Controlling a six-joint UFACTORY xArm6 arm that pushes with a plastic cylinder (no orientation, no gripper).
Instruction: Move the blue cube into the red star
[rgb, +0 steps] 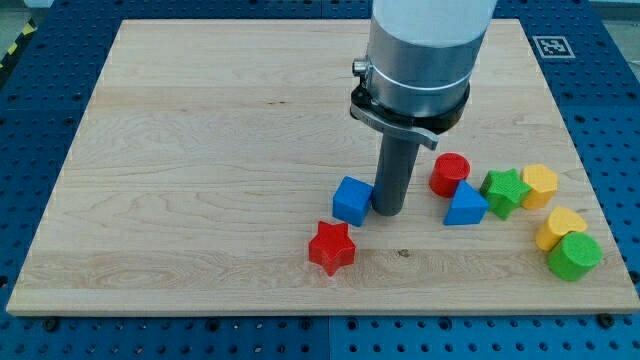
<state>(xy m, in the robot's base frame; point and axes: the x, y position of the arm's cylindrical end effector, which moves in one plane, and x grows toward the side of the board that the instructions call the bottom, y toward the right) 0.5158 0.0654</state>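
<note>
The blue cube (351, 200) sits on the wooden board (200, 150), a little right of the middle. The red star (331, 247) lies just below it and slightly to the view's left, with a small gap between them. My tip (388, 210) is right beside the blue cube, on its right side, touching or nearly touching it. The rod rises from there to the grey arm body (420, 60) at the view's top.
To the view's right lie a red cylinder (450, 174), a blue triangle (466, 206), a green star (505, 191), a yellow hexagon (539, 185), a yellow block (560, 227) and a green cylinder (574, 256) near the board's right edge.
</note>
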